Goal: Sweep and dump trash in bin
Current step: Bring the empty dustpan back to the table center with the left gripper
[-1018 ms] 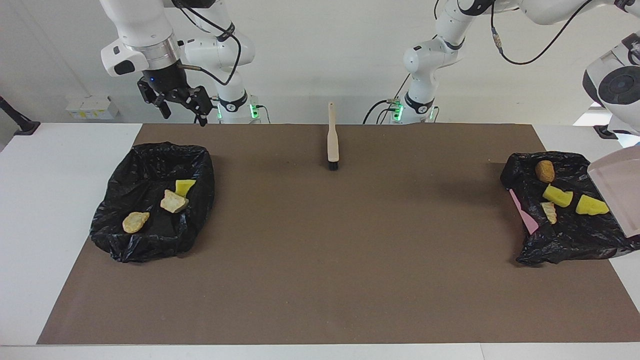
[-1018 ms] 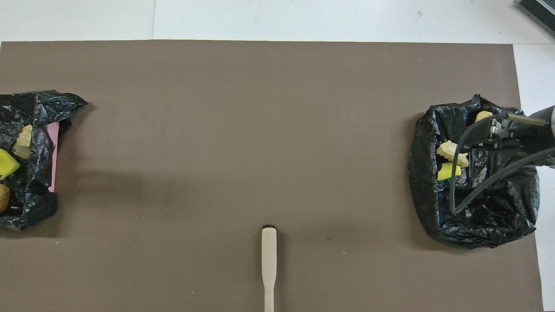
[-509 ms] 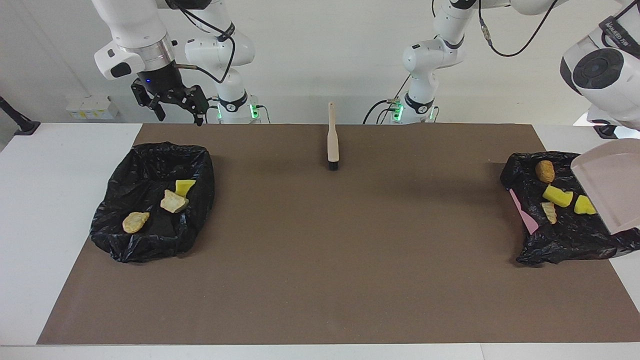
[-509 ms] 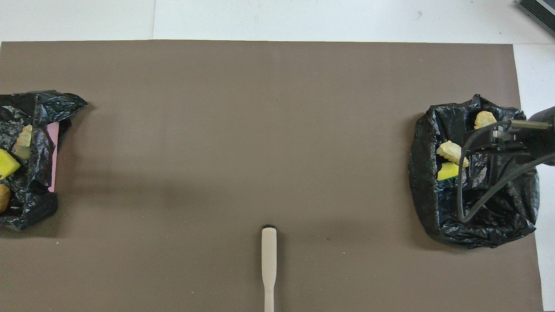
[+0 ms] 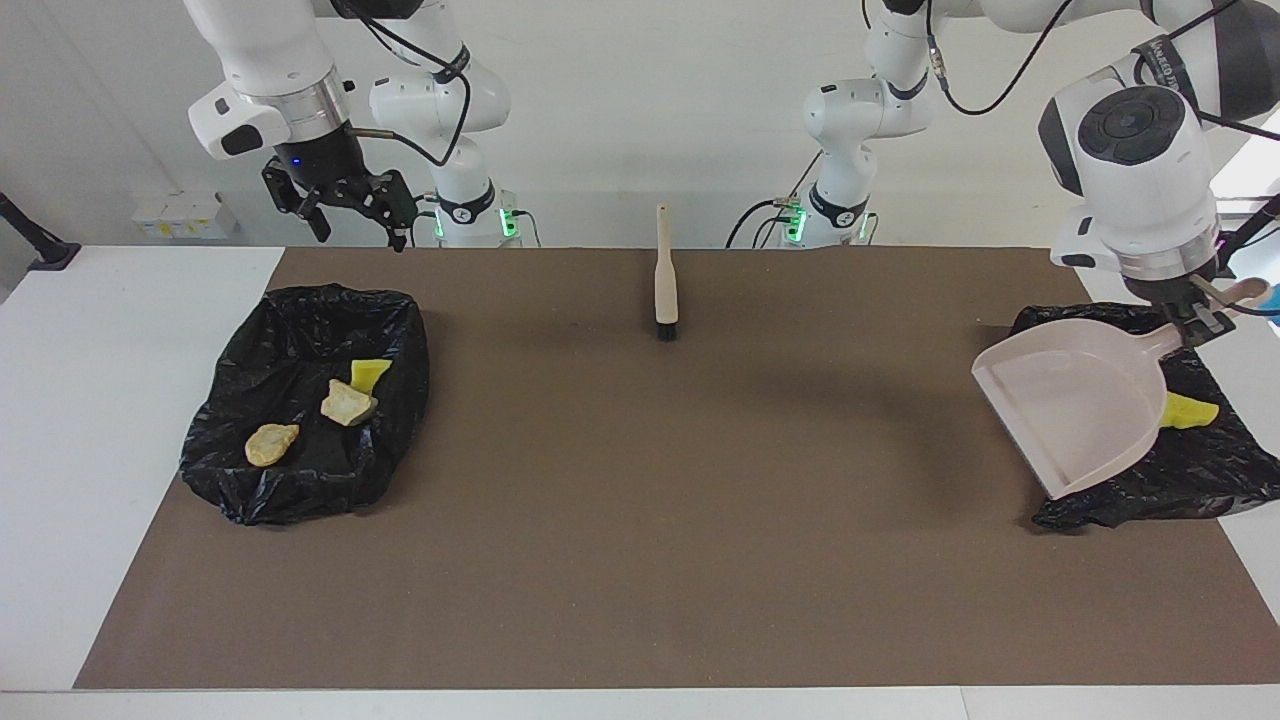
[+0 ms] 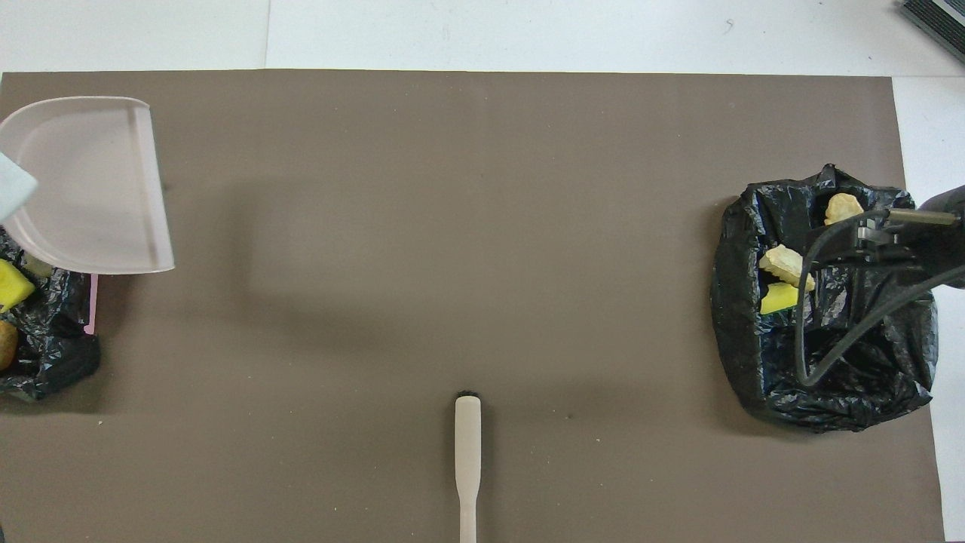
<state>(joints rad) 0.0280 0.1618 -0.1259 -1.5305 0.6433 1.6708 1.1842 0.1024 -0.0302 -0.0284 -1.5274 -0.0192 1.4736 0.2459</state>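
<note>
I had the left gripper (image 5: pixel 1196 322) clenched on the dustpan handle (image 5: pixel 1180 335), up in the air over the bin at the left arm's end of the tabletop (image 5: pixel 640 560). The dustpan (image 5: pixel 1075 415) was pale pink, smooth rigid plastic, shovel-shaped with a raised rim and a flat open lip. Its long axis ran from the handle at the jaws down and out toward the middle of the tabletop, lip lowest, and the scoop looked empty.

That black-bag-lined bin (image 5: pixel 1190 475) sat under the pan, crinkled glossy plastic with a pink edge (image 6: pixel 93 302) showing. Most of its contents were covered; I could see a yellow spongy chunk (image 5: pixel 1188 412) just beside the pan's back wall, and in the overhead view a brown piece (image 6: pixel 6 345) at the frame edge.

The right gripper (image 5: pixel 352 212) hung with its jaws released and empty, over the other lined bin (image 5: pixel 310 480) at the right arm's end. In it were a yellow wedge (image 5: pixel 369 374), a tan bread-like piece (image 5: pixel 347 403) and a flatter orange-tan piece (image 5: pixel 271 444), all rough and matte.

I saw no trash loose on the brown mat (image 5: pixel 640 480), so I judged the dumping done. The brush (image 5: pixel 665 275), pale wooden handle and black bristles, lay midway between the arms near the robots, its long axis pointing away from them, bristles at the farther end. My guess was that what remained was setting the pan down clear of the bag; the lip already pointed toward open mat, and the left arm was the one to do it.
</note>
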